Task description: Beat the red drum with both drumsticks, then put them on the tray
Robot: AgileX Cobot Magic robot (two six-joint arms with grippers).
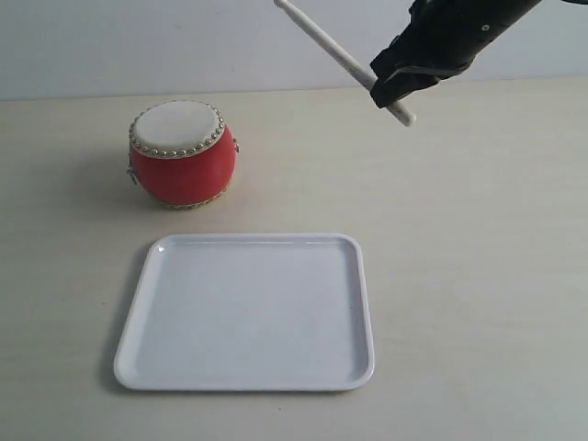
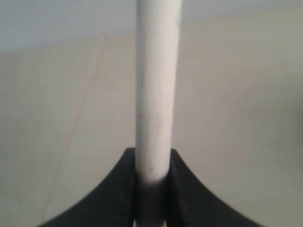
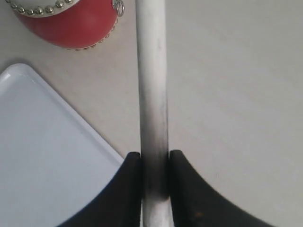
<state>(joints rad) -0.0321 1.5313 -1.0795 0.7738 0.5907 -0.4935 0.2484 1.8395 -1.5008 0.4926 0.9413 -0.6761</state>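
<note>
The red drum (image 1: 182, 154) stands upright on the table at the back left, cream skin up. In front of it lies the white tray (image 1: 248, 312), with nothing on it. High at the back right my right gripper (image 1: 390, 87) is shut on one drumstick (image 1: 331, 48), which slants up and left, above the table and to the right of the drum. In the right wrist view the gripper (image 3: 155, 158) clamps the stick (image 3: 151, 71), with the drum (image 3: 71, 23) and a tray corner (image 3: 42, 156) beyond. My left gripper (image 2: 153, 158) is shut on the other drumstick (image 2: 157, 71); this arm is outside the exterior view.
The pale table (image 1: 478, 276) stretches bare to the right of the tray and drum. A light wall (image 1: 138, 46) runs behind the table's far edge. Only table surface and wall show behind the stick in the left wrist view.
</note>
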